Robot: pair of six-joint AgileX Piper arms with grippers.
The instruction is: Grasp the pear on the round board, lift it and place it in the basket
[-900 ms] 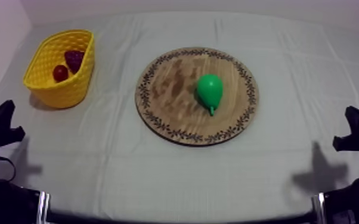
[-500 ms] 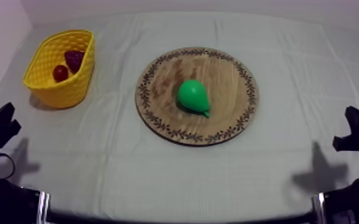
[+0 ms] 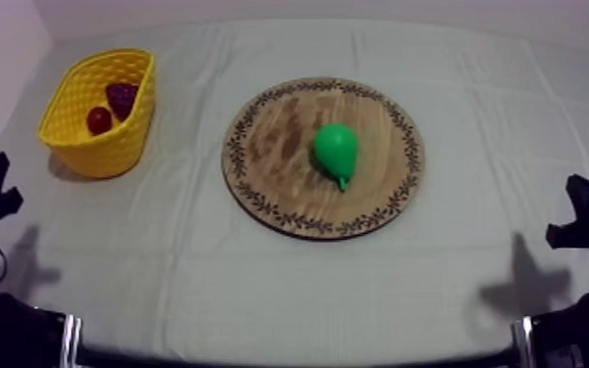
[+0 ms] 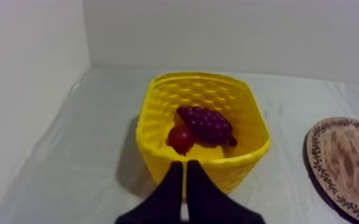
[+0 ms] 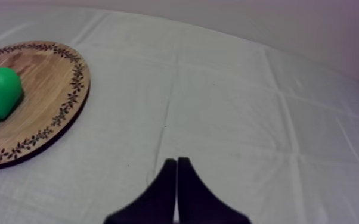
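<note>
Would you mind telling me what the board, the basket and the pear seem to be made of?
The board looks like matt wood: brown grain streaks, dark pattern round the rim. The basket looks like moulded plastic: uniform yellow, regular lattice wall. The pear is probably smooth plastic or rubber: even bright green, no skin texture.

Basket upper left, board at centre frame, pear on the board.

Looking down on the table (image 3: 259, 294): the basket (image 3: 113, 157) sits at upper left, holding the grapes (image 3: 120, 95) with the small red fruit (image 3: 99, 119) tucked just beside them, nearer the lower left. The board (image 3: 259, 147) lies centre frame, well apart to the basket's right, and the pear (image 3: 337, 149) rests on it, right of its middle, stalk toward the bottom edge. The left gripper (image 4: 185, 164) points at the basket; the right gripper (image 5: 176, 161) is over bare cloth, right of the board.
</note>
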